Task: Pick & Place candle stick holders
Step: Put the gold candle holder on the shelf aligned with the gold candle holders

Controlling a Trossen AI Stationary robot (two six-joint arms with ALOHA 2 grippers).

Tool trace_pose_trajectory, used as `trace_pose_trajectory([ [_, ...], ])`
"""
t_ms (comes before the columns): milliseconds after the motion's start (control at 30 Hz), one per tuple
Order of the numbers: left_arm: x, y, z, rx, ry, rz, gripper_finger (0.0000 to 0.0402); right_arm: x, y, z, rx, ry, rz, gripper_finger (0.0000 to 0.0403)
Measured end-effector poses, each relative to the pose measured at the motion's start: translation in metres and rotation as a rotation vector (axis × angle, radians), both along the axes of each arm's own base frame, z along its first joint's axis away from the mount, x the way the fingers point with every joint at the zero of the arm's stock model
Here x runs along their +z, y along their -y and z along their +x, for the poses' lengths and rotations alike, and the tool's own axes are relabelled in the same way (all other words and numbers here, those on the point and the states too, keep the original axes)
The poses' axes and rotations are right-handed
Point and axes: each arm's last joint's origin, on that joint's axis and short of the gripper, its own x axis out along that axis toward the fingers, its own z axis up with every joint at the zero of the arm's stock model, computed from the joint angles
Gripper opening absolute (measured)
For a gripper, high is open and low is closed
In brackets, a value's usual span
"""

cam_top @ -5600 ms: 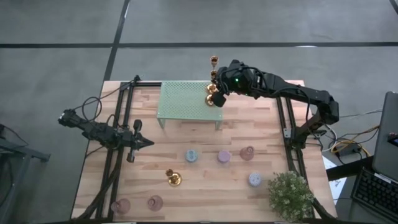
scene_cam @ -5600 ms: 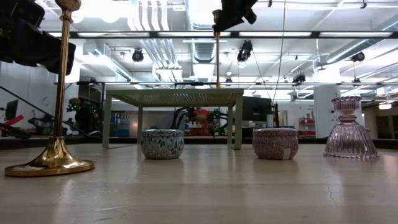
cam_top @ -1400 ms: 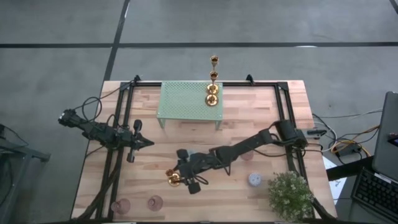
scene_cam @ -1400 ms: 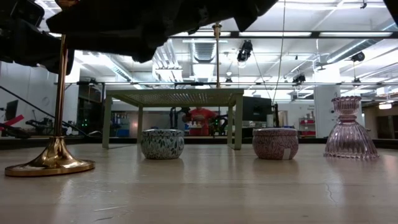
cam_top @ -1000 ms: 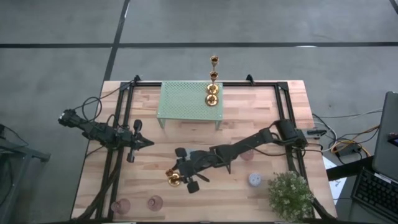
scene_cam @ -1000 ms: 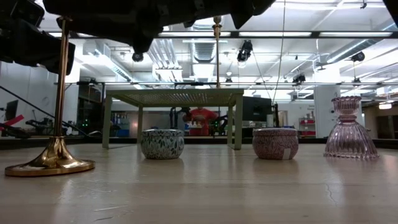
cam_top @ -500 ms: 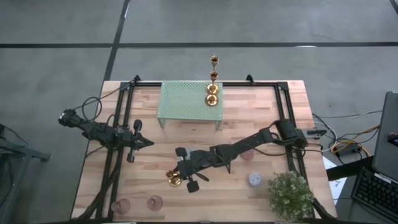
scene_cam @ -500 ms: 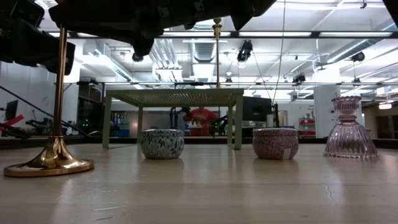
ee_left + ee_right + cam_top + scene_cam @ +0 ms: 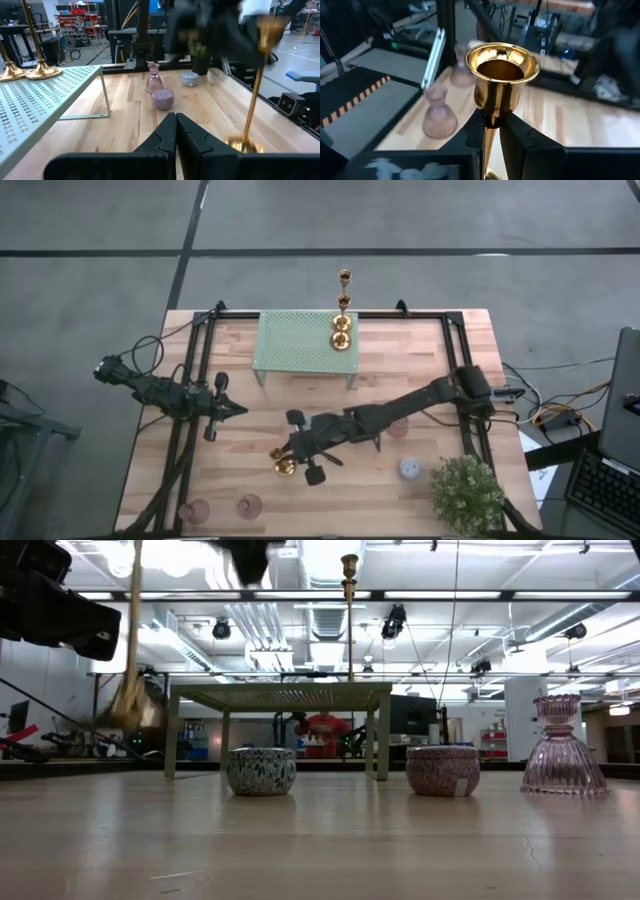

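My right gripper (image 9: 288, 453) reaches across the table's middle and is shut on a gold candle stick holder (image 9: 130, 640), whose round base (image 9: 284, 468) hangs above the wood. Its cup (image 9: 502, 67) fills the right wrist view. Two more gold holders (image 9: 342, 330) stand by their bases on the mint-green rack (image 9: 300, 345). Two pink glass holders (image 9: 220, 507) stand at the near left edge, and a squat round one (image 9: 410, 469) at the near right. My left gripper (image 9: 240, 411) waits shut at the left. My right gripper pinches the gold holder's thin stem (image 9: 492, 121) just below the cup, between its two fingers (image 9: 476, 131). The fingers come nearly level from the table's right side and lie across the stem. The holder hangs slightly tilted, its base (image 9: 242, 145) clear of the table.
A bushy potted plant (image 9: 465, 492) stands at the near right corner. A pink glass holder (image 9: 562, 745) and two squat round ones (image 9: 260, 771) (image 9: 442, 770) stand mid-table near my right arm. Black frame rails (image 9: 190, 430) run along both sides.
My right gripper has shut on the gold holder's stem and gone up with it. The holder, which stood by its base on the table, now hangs clear of the wood and tilts a little.
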Motion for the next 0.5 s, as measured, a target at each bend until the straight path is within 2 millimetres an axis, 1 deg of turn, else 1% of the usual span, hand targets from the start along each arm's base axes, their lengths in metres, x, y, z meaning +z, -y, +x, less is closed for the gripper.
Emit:
trace_pose_trajectory([
  [200, 0.0, 0.0, 0.0, 0.0, -0.001, 0.0, 0.001, 0.054, 0.01, -0.031, -0.021, 0.03, -0.026, 0.0028],
  [333, 0.0, 0.0, 0.0, 0.0, -0.003, 0.002, 0.001, 0.087, 0.024, -0.059, -0.126, 0.063, -0.07, 0.0028],
  [500, 0.0, 0.0, 0.0, 0.0, -0.004, 0.002, 0.001, 0.113, 0.046, -0.095, -0.242, 0.103, -0.08, 0.0028],
])
